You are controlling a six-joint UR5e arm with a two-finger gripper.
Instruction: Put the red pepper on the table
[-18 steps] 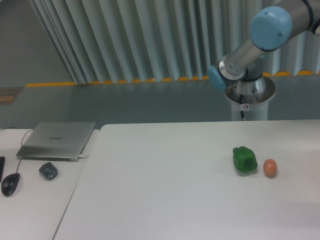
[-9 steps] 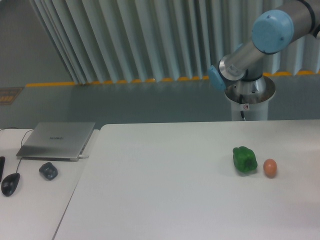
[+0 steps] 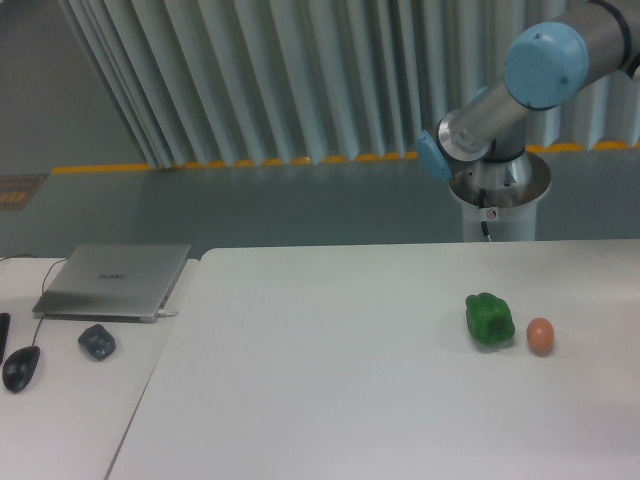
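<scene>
A mouse (image 3: 20,368) and closed laptop (image 3: 115,281) sit at nine o'clock. On the table (image 3: 330,400), a green pepper (image 3: 489,320) lies just beside an orange ball (image 3: 540,336), at three o'clock. The arm (image 3: 520,90) rises at one o'clock; its gripper and the red pepper are out of view.

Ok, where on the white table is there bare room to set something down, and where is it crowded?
The table is bare from its left edge to the green pepper, and across its front. The back strip before the arm's base is bare too. The only crowded spot is at right, where the green pepper and orange ball sit close together.
</scene>
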